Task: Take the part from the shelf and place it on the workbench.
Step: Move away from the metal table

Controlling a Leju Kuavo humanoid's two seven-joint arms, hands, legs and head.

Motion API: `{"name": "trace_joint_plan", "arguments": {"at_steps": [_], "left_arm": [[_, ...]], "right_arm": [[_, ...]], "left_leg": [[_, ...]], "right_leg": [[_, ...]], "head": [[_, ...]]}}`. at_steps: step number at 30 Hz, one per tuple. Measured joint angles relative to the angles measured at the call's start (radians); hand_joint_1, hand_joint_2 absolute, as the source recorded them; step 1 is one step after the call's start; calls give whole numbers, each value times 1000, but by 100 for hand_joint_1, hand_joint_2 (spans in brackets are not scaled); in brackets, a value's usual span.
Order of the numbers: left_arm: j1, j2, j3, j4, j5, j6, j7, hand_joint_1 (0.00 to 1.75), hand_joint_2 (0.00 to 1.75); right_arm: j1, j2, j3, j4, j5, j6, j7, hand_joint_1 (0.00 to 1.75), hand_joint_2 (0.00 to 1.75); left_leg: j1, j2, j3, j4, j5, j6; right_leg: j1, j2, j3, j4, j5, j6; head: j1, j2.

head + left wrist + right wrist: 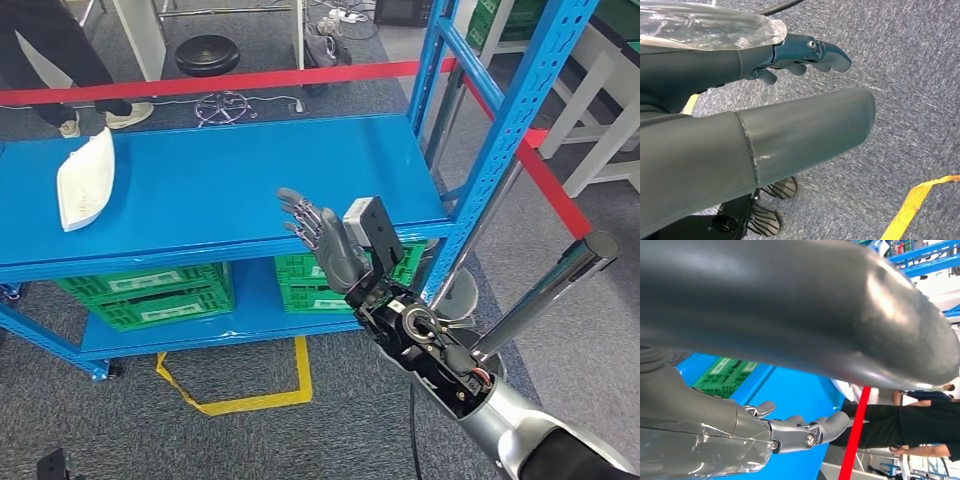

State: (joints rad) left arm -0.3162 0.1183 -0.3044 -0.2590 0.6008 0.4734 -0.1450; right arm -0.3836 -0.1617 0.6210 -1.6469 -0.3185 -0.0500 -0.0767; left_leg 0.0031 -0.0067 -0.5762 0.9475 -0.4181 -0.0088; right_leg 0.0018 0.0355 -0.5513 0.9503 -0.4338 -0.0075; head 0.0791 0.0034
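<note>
The white curved plastic part (86, 180) is lying at the blue shelf's (249, 180) far left; the right hand (321, 236), fingers spread and empty, is hovering well apart, risking an overreaching, slipping grasp.

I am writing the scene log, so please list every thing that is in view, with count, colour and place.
part: 1, white, left end of top shelf
shelf: 1, blue, in front of robot
crates: several, green, lower shelf
tape: red barrier behind shelf
floor lines: yellow, on grey carpet
stool: 1, black, behind tape
person: dark trousers, far left behind tape
right hand: open, raised at shelf edge
left hand: hanging over carpet, holding nothing
</note>
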Motion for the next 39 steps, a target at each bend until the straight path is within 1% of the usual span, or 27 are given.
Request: {"name": "trace_joint_plan", "arguments": {"at_steps": [14, 15, 16, 18, 19, 20, 21, 22, 23, 24, 25, 26, 27, 28, 29, 30, 31, 32, 33, 34, 35, 36, 37, 38, 39], "left_arm": [[0, 0, 0, 0, 1, -1, 0, 0, 0], [0, 0, 0, 0, 2, -2, 0, 0, 0], [0, 0, 0, 0, 3, -3, 0, 0, 0], [0, 0, -1, 0, 4, -4, 0, 0, 0], [0, 0, -1, 0, 4, -5, 0, 0, 0], [0, -1, -1, 0, 4, -5, 0, 0, 0], [0, -1, -1, 0, 4, -5, 0, 0, 0], [0, -1, -1, 0, 4, -5, 0, 0, 0], [0, -2, -1, 0, 4, -5, 0, 0, 0], [1, -2, -1, 0, 5, -4, 0, 0, 0], [1, -3, -1, 0, 5, -4, 0, 0, 0], [1, -4, -1, 0, 6, -4, 0, 0, 0], [1, -5, -1, 0, 6, -4, 0, 0, 0], [1, -4, -1, 0, 6, -4, 0, 0, 0], [1, -4, -1, 0, 6, -3, 0, 0, 0], [1, -2, -1, 0, 7, -2, 0, 0, 0], [1, -1, -1, 0, 7, -1, 0, 0, 0], [1, -1, -1, 0, 7, 0, 0, 0, 0], [1, -1, -1, 0, 7, 0, 0, 0, 0], [1, -1, -1, 0, 6, 0, 0, 0, 0], [0, -2, -1, 0, 6, 0, 0, 0, 0], [0, -3, -1, 0, 6, 0, 0, 0, 0], [0, -3, -1, 0, 6, 0, 0, 0, 0], [1, -3, -1, 0, 6, 0, 0, 0, 0], [1, -3, -1, 1, 6, 0, 0, 0, 0]], "right_arm": [[1, 0, 0, 0, 0, 0, 0, 0, 0], [2, 0, 0, 0, 0, 0, 0, 0, 0], [3, 0, 0, 0, 1, 0, 0, 0, 0], [6, 0, -1, -2, 4, 0, 0, 0, 0], [7, 0, -2, -4, 6, 0, 1, 0, 0], [9, 0, -3, -6, 9, 1, 1, 0, 0], [11, 0, -3, -7, 11, 1, 2, 0, 0], [13, 0, -4, -8, 12, 2, 3, 0, 0], [18, 0, -4, -8, 13, 3, 4, 0, 0], [23, 0, -4, -8, 14, 4, 6, 0, 0], [27, 0, -4, -8, 16, 5, 8, 0, 0], [29, 0, -4, -8, 17, 6, 11, 0, 0], [30, 0, -5, -8, 18, 7, 12, 0, 0], [29, 0, -6, -8, 19, 8, 13, 0, 0], [29, 0, -7, -9, 20, 8, 13, 0, 0], [29, 0, -8, -9, 20, 10, 14, 0, 0], [30, 0, -10, -10, 21, 11, 14, 0, 0], [31, 0, -11, -11, 21, 12, 14, 0, 0], [32, 0, -12, -11, 22, 14, 14, 0, 0], [32, 0, -12, -11, 22, 15, 14, 0, 0], [31, 1, -12, -11, 22, 15, 14, 0, 0], [31, 1, -13, -11, 23, 16, 14, 0, 0], [30, 1, -13, -11, 23, 16, 14, 0, 0], [31, 1, -13, -11, 23, 16, 14, 0, 0], [32, 1, -13, -11, 23, 16, 14, 0, 0]], "left_leg": [[1, 0, 3, -3, 0, -1], [-1, 0, 2, -2, 0, 0], [-2, 0, 3, -2, 0, 4], [1, 3, 13, -18, 8, 14], [4, 7, 21, -31, 14, 19], [8, 11, 29, -43, 19, 22], [10, 14, 34, -49, 21, 23], [11, 16, 36, -51, 22, 23], [12, 18, 36, -50, 21, 22], [14, 20, 36, -49, 20, 20], [18, 21, 36, -47, 19, 16], [22, 21, 36, -43, 17, 10], [27, 21, 35, -36, 12, 2], [30, 20, 34, -28, 8, -8], [30, 19, 30, -18, 4, -17], [29, 19, 26, -11, 3, -27], [28, 19, 22, -8, 5, -34], [29, 19, 20, -7, 8, -41], [32, 20, 18, -5, 7, -46], [33, 20, 12, 6, -4, -49], [34, 19, -1, 37, -29, -51], [33, 17, -25, 91, -65, -51], [32, 16, -57, 162, -106, -51], [30, 15, -88, 234, -140, -49], [28, 14, -108, 284, -159, -46]], "right_leg": [[1, 0, 0, 0, 0, 0], [0, 1, 1, -1, 1, 1], [-1, 1, 2, -4, 2, 4], [-1, 0, 4, -9, 3, 13], [-1, -5, -1, 5, -9, 16], [-1, -11, -17, 41, -32, 19], [-4, -17, -42, 97, -62, 21], [-7, -21, -74, 168, -95, 25], [-13, -22, -105, 234, -118, 30], [-18, -24, -124, 271, -124, 35], [-24, -26, -125, 272, -112, 41], [-31, -29, -106, 234, -83, 48], [-38, -33, -72, 164, -48, 55], [-41, -36, -39, 98, -25, 62], [-43, -36, -14, 51, -12, 62], [-43, -34, -1, 26, -9, 58], [-39, -30, -1, 27, -13, 50], [-38, -27, -4, 30, -9, 40], [-37, -25, -8, 32, -6, 32], [-36, -25, -11, 32, -2, 25], [-36, -25, -15, 31, 2, 18], [-35, -25, -19, 30, 6, 11], [-32, -25, -26, 30, 10, 6], [-28, -25, -33, 30, 14, 0], [-24, -25, -40, 30, 19, -4]], "head": [[0, 0], [0, 0], [0, 0], [0, 0], [1, 0], [4, 0], [6, 0], [8, 0], [9, 0], [10, 0], [10, 0], [10, 0], [11, 0], [13, 0], [15, 0], [15, 0], [14, 0], [12, 0], [9, 0], [6, 0], [4, 0], [0, 0], [-3, 0], [-4, 0], [-5, 0]]}}
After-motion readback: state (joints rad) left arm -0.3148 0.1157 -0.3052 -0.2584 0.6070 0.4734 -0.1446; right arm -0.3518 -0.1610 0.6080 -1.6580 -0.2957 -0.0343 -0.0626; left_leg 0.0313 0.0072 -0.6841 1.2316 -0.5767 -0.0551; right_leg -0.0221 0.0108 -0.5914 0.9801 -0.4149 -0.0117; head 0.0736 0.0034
